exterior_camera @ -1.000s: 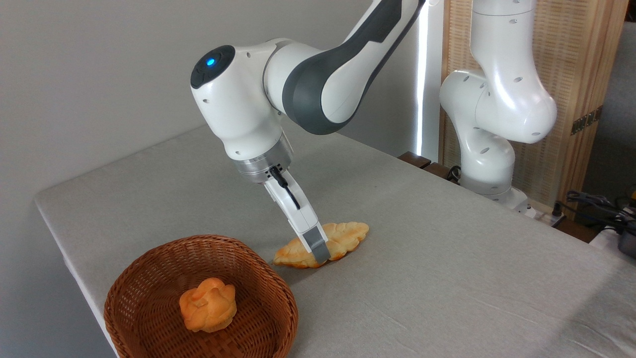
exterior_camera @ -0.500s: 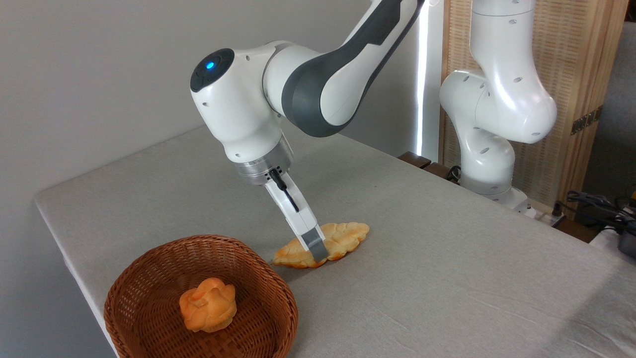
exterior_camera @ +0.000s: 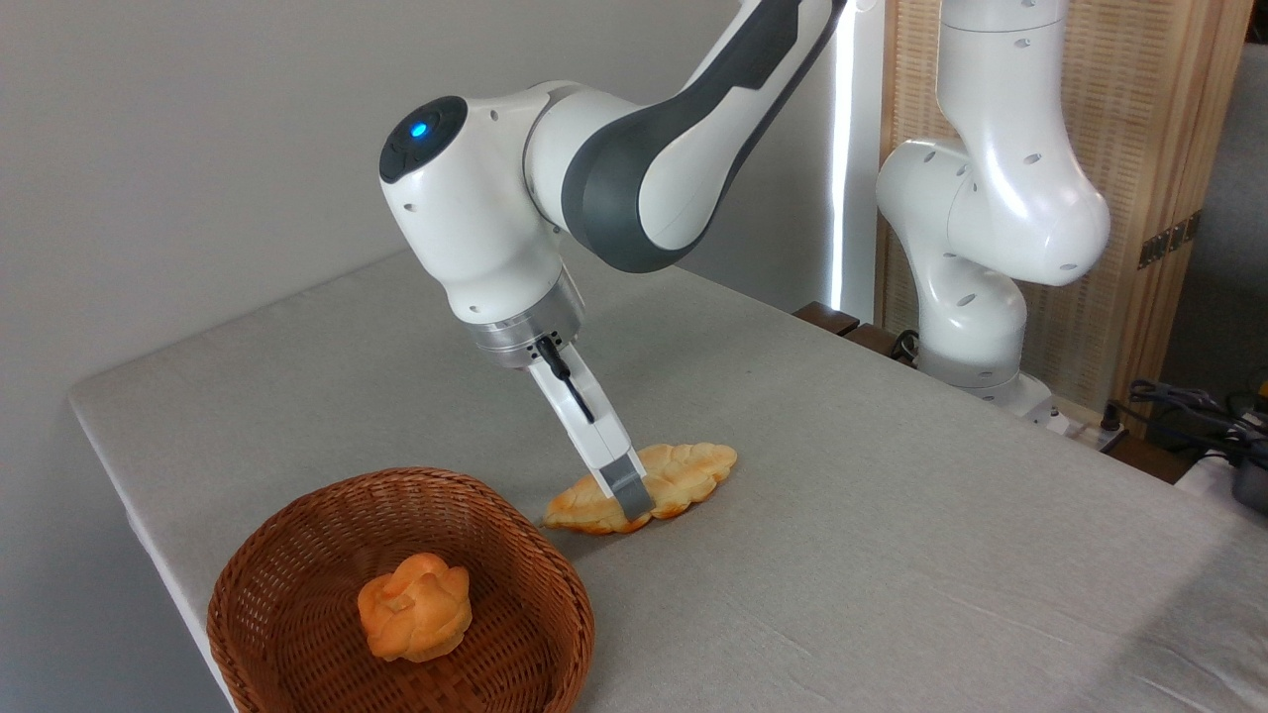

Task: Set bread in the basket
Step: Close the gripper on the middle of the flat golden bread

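The gripper (exterior_camera: 632, 503) is down at the bread (exterior_camera: 684, 473) mid-length; I'd make sure of the pinch, lift it level, then swing to the basket (exterior_camera: 297, 555).

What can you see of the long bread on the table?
The bread is a long, flat, golden loaf with lobed segments and browned edges. It lies on the grey table, just right of the basket, not in it. The gripper is down at its middle; one grey finger covers its near side. Whether the fingers already pinch it cannot be told.
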Available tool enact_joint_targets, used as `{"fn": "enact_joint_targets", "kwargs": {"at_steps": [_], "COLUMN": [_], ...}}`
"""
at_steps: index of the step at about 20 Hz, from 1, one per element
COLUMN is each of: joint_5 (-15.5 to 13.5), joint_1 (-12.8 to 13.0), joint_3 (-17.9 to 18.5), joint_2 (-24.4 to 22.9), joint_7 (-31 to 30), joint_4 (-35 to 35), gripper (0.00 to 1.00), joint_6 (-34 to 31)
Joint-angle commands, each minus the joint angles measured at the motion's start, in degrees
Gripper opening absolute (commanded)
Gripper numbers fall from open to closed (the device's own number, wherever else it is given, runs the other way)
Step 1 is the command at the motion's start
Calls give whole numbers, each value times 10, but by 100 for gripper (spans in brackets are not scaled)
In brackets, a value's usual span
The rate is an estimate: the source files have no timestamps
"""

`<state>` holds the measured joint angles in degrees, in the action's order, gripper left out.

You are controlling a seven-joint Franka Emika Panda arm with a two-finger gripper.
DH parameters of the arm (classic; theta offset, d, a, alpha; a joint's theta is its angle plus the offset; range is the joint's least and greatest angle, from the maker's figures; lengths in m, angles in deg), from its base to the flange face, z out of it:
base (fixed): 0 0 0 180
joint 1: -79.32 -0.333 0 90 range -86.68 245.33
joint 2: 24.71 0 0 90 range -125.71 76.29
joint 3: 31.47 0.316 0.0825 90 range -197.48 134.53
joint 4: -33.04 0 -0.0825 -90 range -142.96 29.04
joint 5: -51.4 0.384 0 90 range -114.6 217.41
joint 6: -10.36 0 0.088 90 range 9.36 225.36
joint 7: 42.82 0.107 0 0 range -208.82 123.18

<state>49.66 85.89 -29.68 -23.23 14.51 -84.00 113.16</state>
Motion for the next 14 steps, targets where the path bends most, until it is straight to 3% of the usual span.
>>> {"fn": "enact_joint_targets", "kwargs": {"at_steps": [1,14], "joint_5": [6,-3], "joint_1": [1,-2], "joint_3": [7,9], "joint_2": [-9,-41], "joint_7": [19,17], "joint_4": [1,23], "gripper": [38,42], "joint_6": [-12,-55]}}
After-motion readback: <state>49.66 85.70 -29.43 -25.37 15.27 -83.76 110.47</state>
